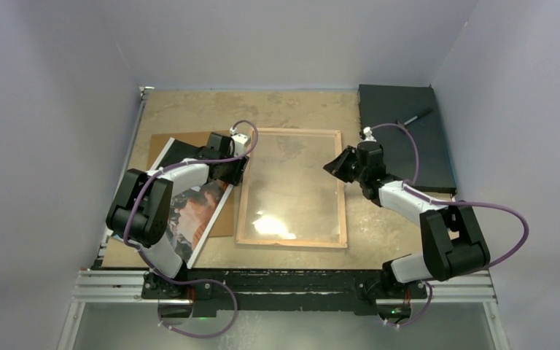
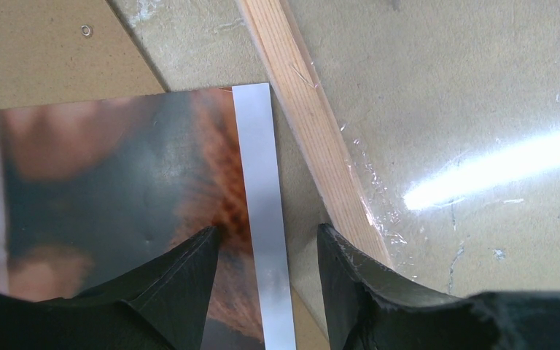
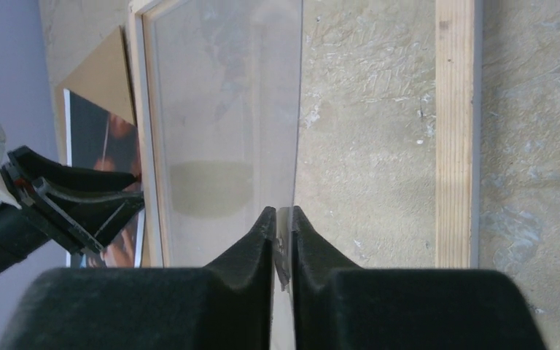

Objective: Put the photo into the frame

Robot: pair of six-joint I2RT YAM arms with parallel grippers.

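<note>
Right tool (image 3: 283, 213) pinching clear pane (image 3: 226, 109) over frame (image 3: 453, 146), left tool (image 2: 267, 232) half-wide astride photo (image 2: 117, 168) border, both elbows raised

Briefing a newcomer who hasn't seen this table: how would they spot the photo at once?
On the tan table, find the wood-edged frame lying in the middle. Just left of it, under the left arm, lies the photo, face up on a brown board. Its white border and dark, orange-brown picture set it apart from that plain board.
</note>
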